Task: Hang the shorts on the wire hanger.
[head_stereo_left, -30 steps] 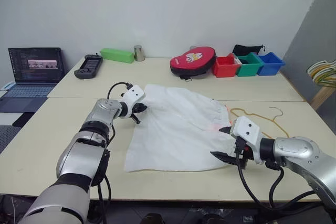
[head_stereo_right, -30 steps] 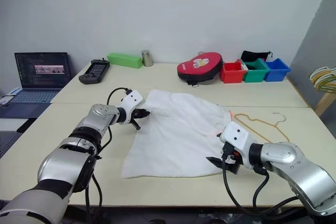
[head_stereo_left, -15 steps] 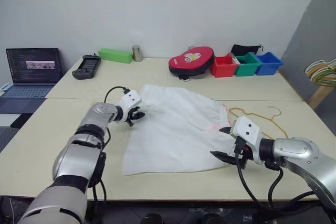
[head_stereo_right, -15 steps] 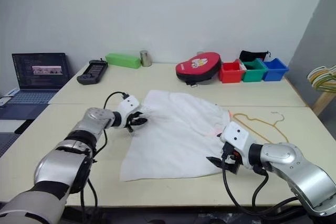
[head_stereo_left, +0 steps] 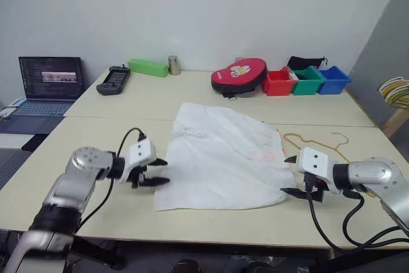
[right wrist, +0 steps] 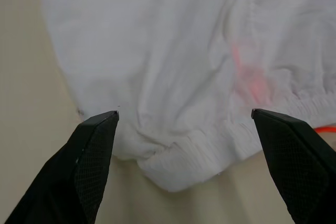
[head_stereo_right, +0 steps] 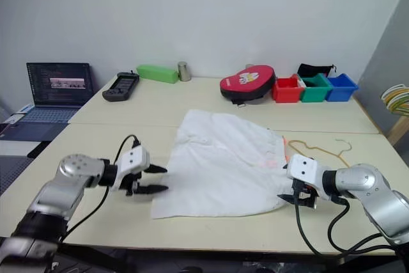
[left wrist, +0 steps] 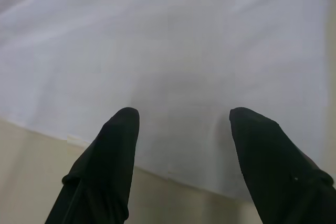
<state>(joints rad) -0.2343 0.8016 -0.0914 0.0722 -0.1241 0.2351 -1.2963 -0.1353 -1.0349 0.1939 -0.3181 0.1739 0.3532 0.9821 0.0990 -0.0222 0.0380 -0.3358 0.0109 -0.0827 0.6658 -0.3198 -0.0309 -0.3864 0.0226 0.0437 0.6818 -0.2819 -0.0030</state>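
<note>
The left gripper (head_stereo_left: pixel 155 172) has let go of the far-left corner of the shorts (head_stereo_left: pixel 220 158) and drawn back toward the robot — a second ago it was pinched shut on that corner, and now its two black fingers stand apart, empty, just off the near-left edge of the cloth. In the left wrist view the fingers (left wrist: pixel 113 150) frame bare white fabric, with a strip of table (head_stereo_left: pixel 96 129) showing beside the hem, and nothing is between them.

The right gripper (head_stereo_left: pixel 292 175) has shifted a little to the right, away from the cloth; its jaws are spread wide, as they were before, and hold nothing. They sit at the near-right corner of the shorts, where the right wrist view shows the gathered waistband (right wrist: pixel 173 166) bunched up and a pink mark on the cloth.

The shorts lie spread flat on the front table, roughly centred between the two arms. The wire hanger (head_stereo_left: pixel 313 142) lies flat on the table at their right edge, its hook pointing away from them — untouched, with one end at or under the waistband.

So the straightening looks unfinished and both arms are free. Nothing is on the hanger yet; the likely next step is to grip the near corners of the shorts with both grippers.
</note>
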